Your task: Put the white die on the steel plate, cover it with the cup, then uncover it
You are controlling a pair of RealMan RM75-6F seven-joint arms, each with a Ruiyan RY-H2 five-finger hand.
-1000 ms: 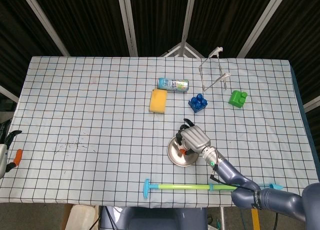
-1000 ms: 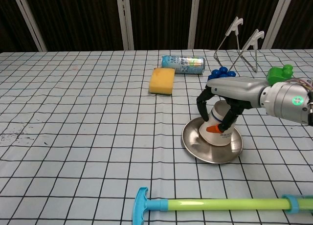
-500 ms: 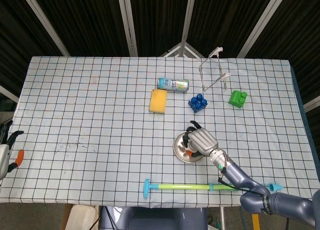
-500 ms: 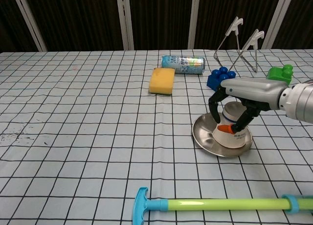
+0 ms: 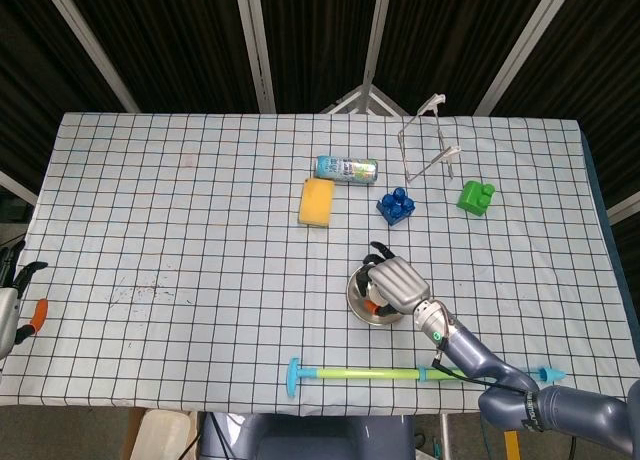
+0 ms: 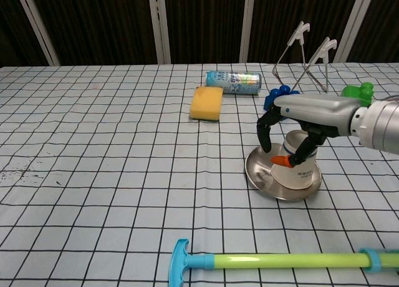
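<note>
In the chest view the cup (image 6: 295, 165) stands mouth-down on the steel plate (image 6: 257, 173), right of centre in the lower half of the frame, with its long axis upright or leaning only slightly. The right hand (image 6: 292, 137) sits directly above and around it: the fingers arch down over the cup's upper part, dark fingertips (image 6: 263, 139) reaching down on its left side and others against its front, but the hand is loose around the cup, not gripping it. Whether the cup's rim rests flat on the plate or is a little raised cannot be told. The white die is not visible in either view; judging from the task, it is probably hidden under the cup. The head view shows the same right hand (image 5: 395, 283) over the plate (image 5: 355, 292) in the lower middle of the frame, hiding nearly all of the cup. The left hand (image 5: 12, 310) shows only at the far left edge, well apart from the plate, and it is partly open. Any lift would go straight up along the cup's axis, the right hand being the nearer by far.
</note>
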